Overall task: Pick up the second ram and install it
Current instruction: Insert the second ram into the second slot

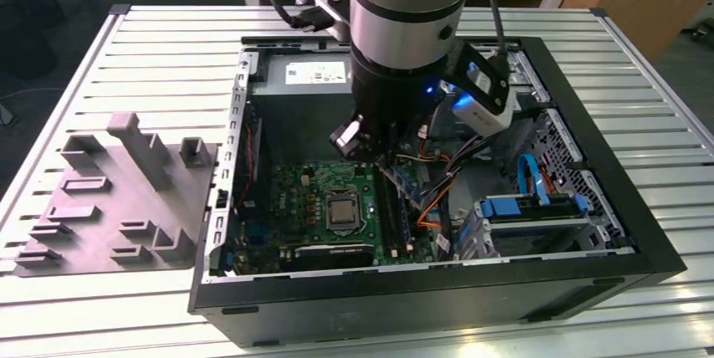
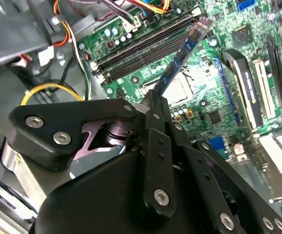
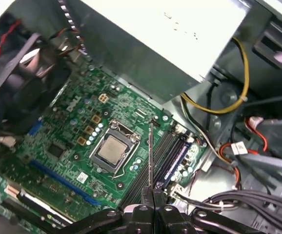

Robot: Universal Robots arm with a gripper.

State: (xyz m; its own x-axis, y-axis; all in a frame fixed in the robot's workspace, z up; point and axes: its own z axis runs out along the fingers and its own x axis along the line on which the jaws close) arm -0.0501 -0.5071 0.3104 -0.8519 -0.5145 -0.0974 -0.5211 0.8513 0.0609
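Blue and thin, the second ram (image 2: 182, 56) is pinched at one end by the claw (image 2: 153, 97), whose black fingers are pressed against its two flat faces. In the first wrist view the stick (image 3: 151, 156) appears edge-on as a narrow line rising from the claw (image 3: 152, 195). It lies at an angle to the long black memory slots (image 3: 168, 156). The stick is held over the green motherboard (image 3: 68, 136); whether its lower edge touches a slot cannot be told. In the exterior view the silver arm (image 1: 402, 40) reaches down into the open black computer case (image 1: 446, 291), which stands on a slatted metal surface (image 1: 167, 57). A grey moulded fixture plate (image 1: 112, 207) lies on the surface just beside the case, on the exterior view's left. A grey power supply box (image 3: 170, 34) sits near the slots, with yellow, red and black cables (image 3: 229, 107) beside it.
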